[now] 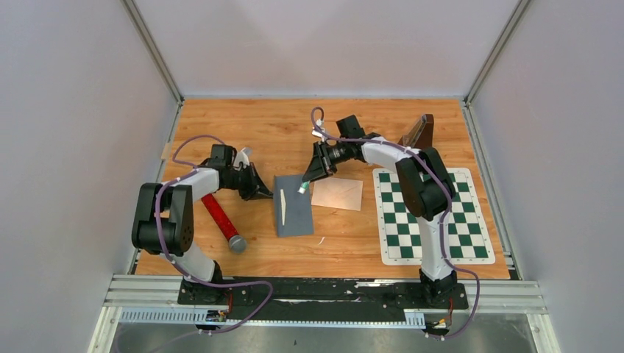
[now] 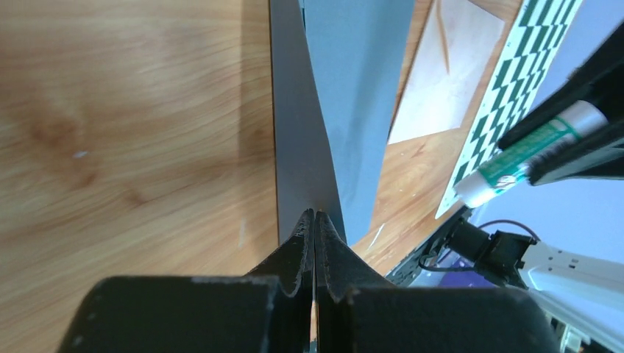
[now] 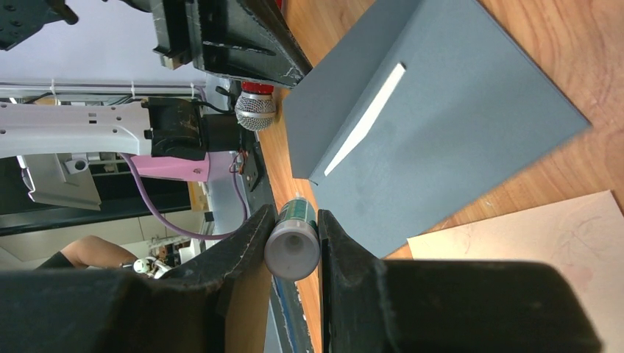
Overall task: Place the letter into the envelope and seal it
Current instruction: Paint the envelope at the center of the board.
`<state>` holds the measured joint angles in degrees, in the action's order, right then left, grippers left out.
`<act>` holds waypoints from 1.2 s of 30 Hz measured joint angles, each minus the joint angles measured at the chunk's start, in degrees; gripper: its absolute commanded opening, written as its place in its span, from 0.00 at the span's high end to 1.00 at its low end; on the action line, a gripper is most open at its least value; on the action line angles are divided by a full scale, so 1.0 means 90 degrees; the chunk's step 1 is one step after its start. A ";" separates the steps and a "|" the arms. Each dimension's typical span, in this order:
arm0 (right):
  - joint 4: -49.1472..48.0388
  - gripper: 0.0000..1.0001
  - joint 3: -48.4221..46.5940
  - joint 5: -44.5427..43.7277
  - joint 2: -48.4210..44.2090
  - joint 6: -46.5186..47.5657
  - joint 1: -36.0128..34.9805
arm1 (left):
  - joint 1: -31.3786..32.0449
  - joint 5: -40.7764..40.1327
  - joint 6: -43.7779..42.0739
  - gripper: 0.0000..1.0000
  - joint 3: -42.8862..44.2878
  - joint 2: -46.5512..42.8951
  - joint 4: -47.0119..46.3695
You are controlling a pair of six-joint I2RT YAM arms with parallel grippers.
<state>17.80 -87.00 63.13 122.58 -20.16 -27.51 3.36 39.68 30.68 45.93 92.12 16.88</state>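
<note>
The grey envelope (image 1: 293,206) lies flat near the table's middle. Its left flap (image 2: 302,147) is raised, and my left gripper (image 1: 266,193) is shut on that flap's edge, jaws pressed together (image 2: 315,213). A narrow white strip (image 1: 282,206), likely the letter's edge, shows along the flap's fold (image 3: 366,118). My right gripper (image 1: 303,185) hovers just over the envelope's upper right corner. It is shut on a green-and-white glue stick (image 3: 292,250), whose tip points down at the envelope (image 3: 456,110). The left wrist view catches the glue stick (image 2: 522,154) too.
A tan sheet (image 1: 337,194) lies right of the envelope, just short of the green-and-white checkered mat (image 1: 430,217). A red microphone with a grey head (image 1: 223,220) rests by the left arm. A dark brown block (image 1: 419,132) stands at the back right.
</note>
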 measured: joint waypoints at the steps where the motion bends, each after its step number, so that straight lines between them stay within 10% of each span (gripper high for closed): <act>1: -0.0019 1.00 0.0036 -0.0002 0.0002 -0.0027 0.0000 | 0.0092 0.0041 -0.0022 1.00 0.0107 0.0053 0.0002; 9: -0.0032 1.00 0.0027 0.0044 -0.0075 0.0073 0.0107 | 0.0369 -0.0068 -0.0563 0.95 0.1105 0.0495 0.0600; 18: 0.1253 1.00 -0.0685 -0.0393 -0.1175 0.1270 0.0267 | 0.0272 0.0338 -0.2025 0.37 0.2191 -0.0036 0.1423; 36: 0.1270 0.98 -0.1875 -0.0238 -0.1324 0.0413 0.0311 | 0.1705 0.1321 -0.3599 0.24 0.3325 -0.1331 0.0379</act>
<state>29.23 -103.88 60.99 110.67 -16.45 -24.71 18.70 51.57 -1.72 75.85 80.14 20.29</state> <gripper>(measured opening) 0.258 0.761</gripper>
